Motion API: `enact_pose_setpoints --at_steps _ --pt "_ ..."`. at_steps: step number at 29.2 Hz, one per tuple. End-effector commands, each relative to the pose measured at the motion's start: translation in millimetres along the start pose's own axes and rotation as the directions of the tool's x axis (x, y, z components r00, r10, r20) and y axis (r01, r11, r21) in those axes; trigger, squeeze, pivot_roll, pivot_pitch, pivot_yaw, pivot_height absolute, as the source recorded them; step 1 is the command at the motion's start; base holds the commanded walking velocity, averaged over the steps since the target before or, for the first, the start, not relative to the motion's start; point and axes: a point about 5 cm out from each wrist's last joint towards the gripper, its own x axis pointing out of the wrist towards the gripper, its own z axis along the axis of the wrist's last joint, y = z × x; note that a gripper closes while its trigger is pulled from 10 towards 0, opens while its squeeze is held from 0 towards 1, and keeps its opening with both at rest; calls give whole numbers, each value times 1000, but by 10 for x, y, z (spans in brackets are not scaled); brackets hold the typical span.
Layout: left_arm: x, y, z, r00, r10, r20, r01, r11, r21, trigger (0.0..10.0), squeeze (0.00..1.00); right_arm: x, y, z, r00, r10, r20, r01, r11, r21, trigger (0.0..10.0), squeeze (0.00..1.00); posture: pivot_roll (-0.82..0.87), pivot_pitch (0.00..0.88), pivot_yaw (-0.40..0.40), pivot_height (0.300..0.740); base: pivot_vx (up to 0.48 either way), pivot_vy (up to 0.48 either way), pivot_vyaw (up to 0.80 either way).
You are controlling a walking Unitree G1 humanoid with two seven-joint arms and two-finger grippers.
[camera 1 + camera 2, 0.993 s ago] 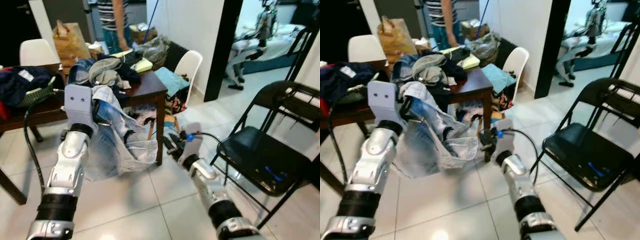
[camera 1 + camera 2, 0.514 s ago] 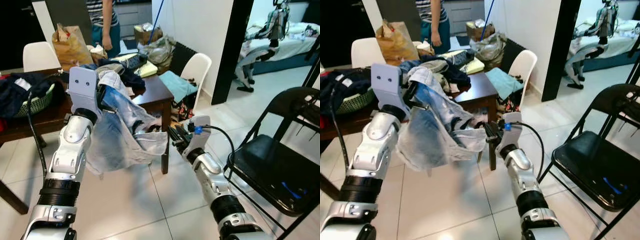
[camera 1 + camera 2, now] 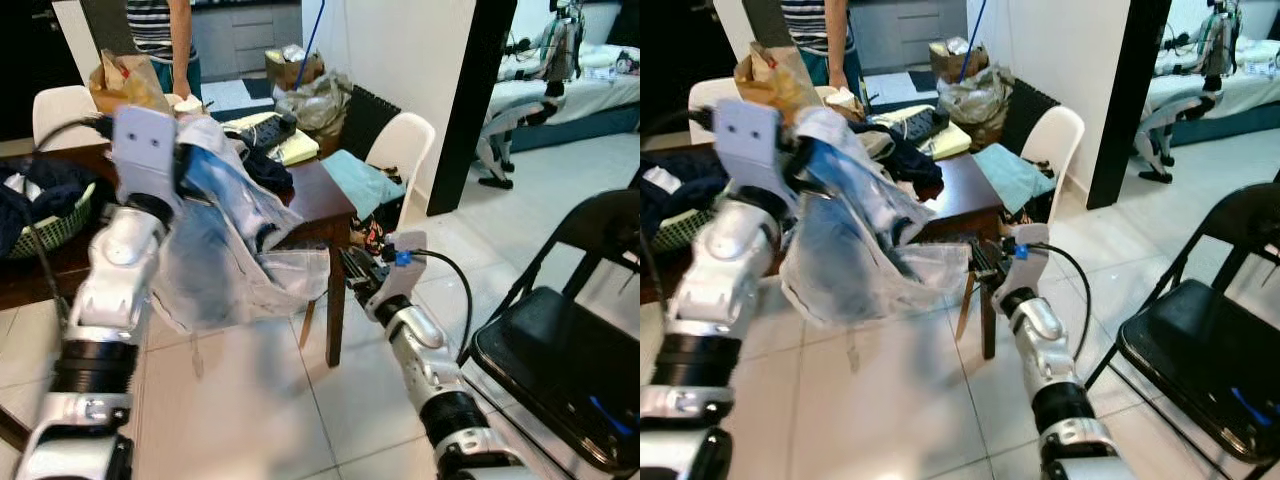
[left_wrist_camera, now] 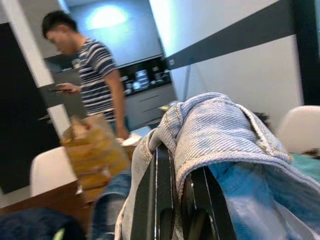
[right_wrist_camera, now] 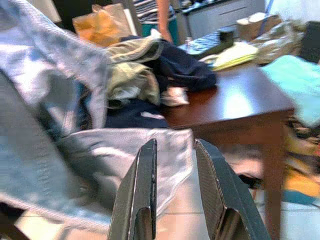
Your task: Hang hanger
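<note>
My left wrist view shows the left gripper [image 4: 180,200] clamped on the jeans [image 3: 235,250]; right gripper [image 5: 175,200] open, jeans' hem just beyond, centre frame.

- The pale denim garment [image 3: 235,255] hangs in the middle left of the frame and blocks the way to the brown table [image 3: 325,195].
- Open white floor [image 3: 250,400] fills the bottom middle.
- A black folding chair [image 3: 560,340] blocks the lower right.
- A white chair [image 3: 405,145] and a person [image 3: 160,30] stand behind the table.
</note>
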Motion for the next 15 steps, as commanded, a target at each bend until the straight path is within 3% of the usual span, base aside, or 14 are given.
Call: enact_pose_setpoints --at_steps 1,4,9,15 --pt "60 35 110 999 7 38 -8 999 37 10000 0 2 -12 2 1000 -1 -6 1 1000 3 10000 0 35 0 42 740 390 0 0" --pt "84 89 157 999 2 51 -7 995 99 10000 0 3 4 -3 1000 6 -11 -6 1000 -12 10000 0 35 0 42 740 390 0 0" --pt "102 137 188 998 12 61 -19 994 108 10000 0 0 12 -11 1000 9 -13 -9 1000 -13 10000 0 37 0 39 740 390 0 0" --pt "200 240 284 996 10 85 -21 992 124 10000 0 -12 -10 -26 1000 -19 -14 19 1000 -5 10000 0 38 0 46 740 390 0 490"
